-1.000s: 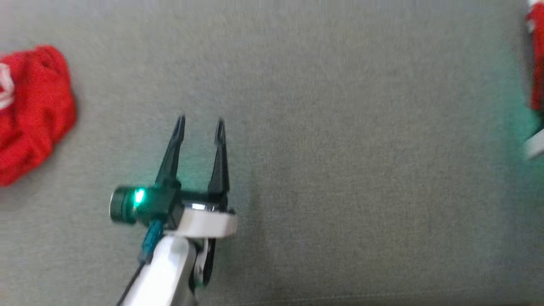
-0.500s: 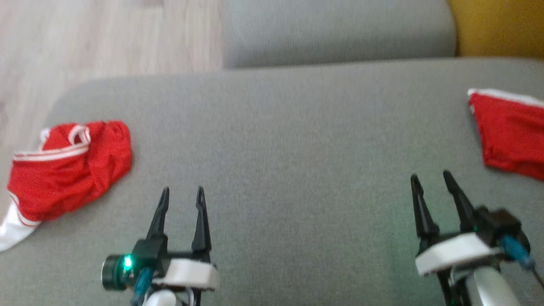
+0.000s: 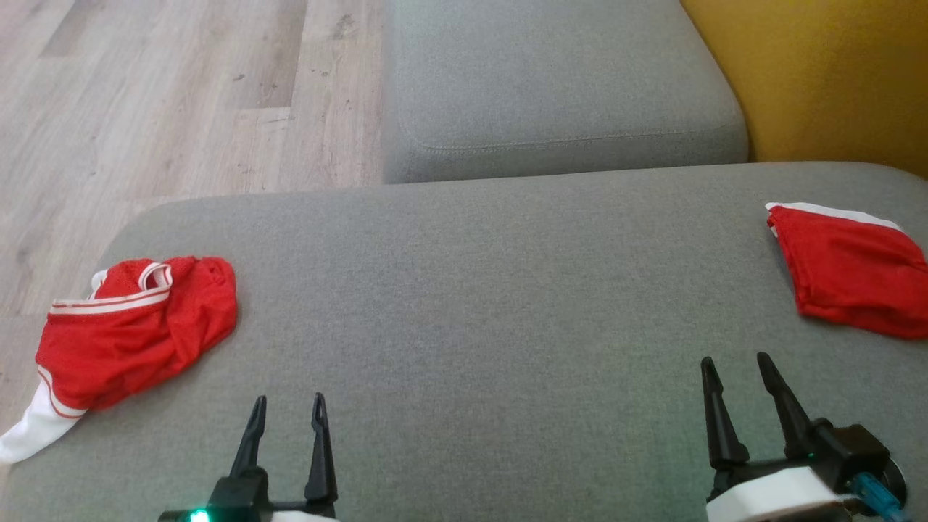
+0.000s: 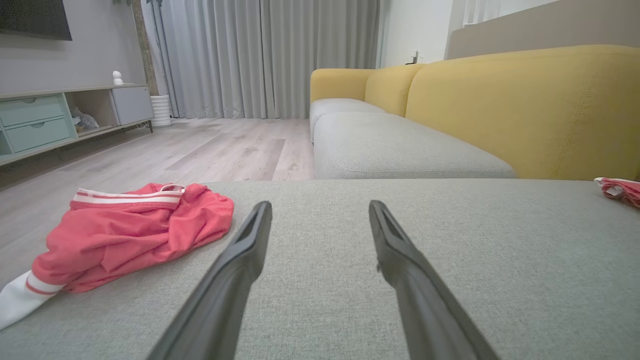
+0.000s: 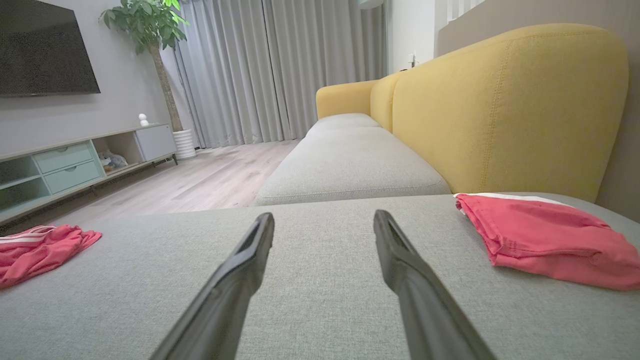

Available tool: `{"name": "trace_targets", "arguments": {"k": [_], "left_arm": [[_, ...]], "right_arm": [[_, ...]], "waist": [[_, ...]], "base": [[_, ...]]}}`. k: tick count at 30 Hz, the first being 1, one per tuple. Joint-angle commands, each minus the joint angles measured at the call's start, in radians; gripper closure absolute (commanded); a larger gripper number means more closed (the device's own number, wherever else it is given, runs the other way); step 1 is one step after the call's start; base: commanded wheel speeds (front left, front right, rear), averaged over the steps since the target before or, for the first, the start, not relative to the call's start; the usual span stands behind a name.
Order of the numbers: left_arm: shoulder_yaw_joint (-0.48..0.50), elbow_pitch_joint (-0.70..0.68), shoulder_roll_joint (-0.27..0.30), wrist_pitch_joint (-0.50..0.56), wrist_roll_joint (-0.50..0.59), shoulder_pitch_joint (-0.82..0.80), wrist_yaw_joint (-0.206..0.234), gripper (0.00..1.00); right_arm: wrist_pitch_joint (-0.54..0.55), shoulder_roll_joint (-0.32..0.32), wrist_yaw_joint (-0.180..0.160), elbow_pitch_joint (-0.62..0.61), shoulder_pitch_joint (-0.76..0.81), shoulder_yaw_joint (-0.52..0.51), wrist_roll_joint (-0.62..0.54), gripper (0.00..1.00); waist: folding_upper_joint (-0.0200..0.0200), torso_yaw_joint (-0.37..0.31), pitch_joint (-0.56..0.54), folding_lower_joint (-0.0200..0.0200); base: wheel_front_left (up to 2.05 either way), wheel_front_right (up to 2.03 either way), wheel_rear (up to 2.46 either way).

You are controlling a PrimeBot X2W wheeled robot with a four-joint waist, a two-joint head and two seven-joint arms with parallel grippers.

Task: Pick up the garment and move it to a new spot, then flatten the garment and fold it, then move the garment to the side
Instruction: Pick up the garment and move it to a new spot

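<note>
Grey cushion [image 3: 507, 304] of a yellow-backed sofa, wood floor [image 3: 145, 109] beyond: a crumpled red garment [image 3: 138, 326] lies at the cushion's left edge, its white hem [image 3: 29, 435] drooping over the side. A folded garment [image 3: 848, 268] sits well apart at the right. The left gripper [image 3: 288, 399] and right gripper [image 3: 733, 359] hover low over bare fabric, fingers apart, holding nothing. The crumpled piece looks like the one to be picked up. A pinch on the overhanging hem, or a pull leftward, could tip it onto the floor. Grabbing a thick bunch could lift it twisted and make flattening harder. Its bunched layers hide its cut and where the seams run. The folded garment is cropped by the head view's right edge, both gripper bodies by the bottom edge.
</note>
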Motion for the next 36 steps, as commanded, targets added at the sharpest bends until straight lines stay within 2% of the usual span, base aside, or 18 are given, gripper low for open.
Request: {"name": "trace_targets", "arguments": {"k": [1,9,13,18,23,28,36], "left_arm": [[0.045,-0.031,-0.002,-0.005,0.011,-0.043,-0.008,0.00],[0.057,-0.024,-0.002,-0.005,0.028,-0.047,-0.021,0.00],[0.056,-0.024,-0.002,-0.005,0.031,-0.054,-0.022,0.00],[0.045,-0.032,-0.002,-0.005,0.042,-0.079,-0.024,0.00],[0.039,-0.066,-0.002,-0.005,0.040,-0.088,-0.014,0.00],[0.078,-0.099,-0.002,-0.005,0.045,-0.080,0.000,0.00],[0.160,-0.146,-0.002,-0.005,0.043,-0.079,0.011,0.00]], "right_arm": [[-0.011,-0.005,-0.001,-0.022,-0.033,0.016,0.003,0.00],[-0.011,-0.003,-0.001,0.000,-0.032,0.000,0.015,0.00],[-0.011,-0.002,-0.001,0.007,-0.027,-0.005,0.023,0.00],[-0.011,-0.002,-0.001,0.013,-0.024,-0.018,0.041,0.00],[-0.011,-0.002,-0.001,0.009,-0.033,-0.049,0.053,0.00],[-0.011,-0.002,-0.001,0.008,-0.058,-0.082,0.037,0.00],[-0.011,-0.040,-0.001,0.024,-0.105,-0.065,0.026,0.00]], "waist": [[-0.0001,0.003,0.000,0.0001],[-0.0001,0.016,0.004,0.0001],[-0.0001,0.051,0.014,0.0001],[-0.0001,0.165,0.040,0.0001],[-0.0001,0.332,0.077,0.0001],[-0.0001,0.471,0.114,0.0001],[-0.0001,0.523,0.174,0.0001]], "base": [[0.00,0.00,0.00],[0.00,0.00,0.00],[0.00,0.00,0.00],[0.00,0.00,0.00],[0.00,0.00,0.00],[0.00,0.00,0.00],[0.00,0.00,0.00]]}}
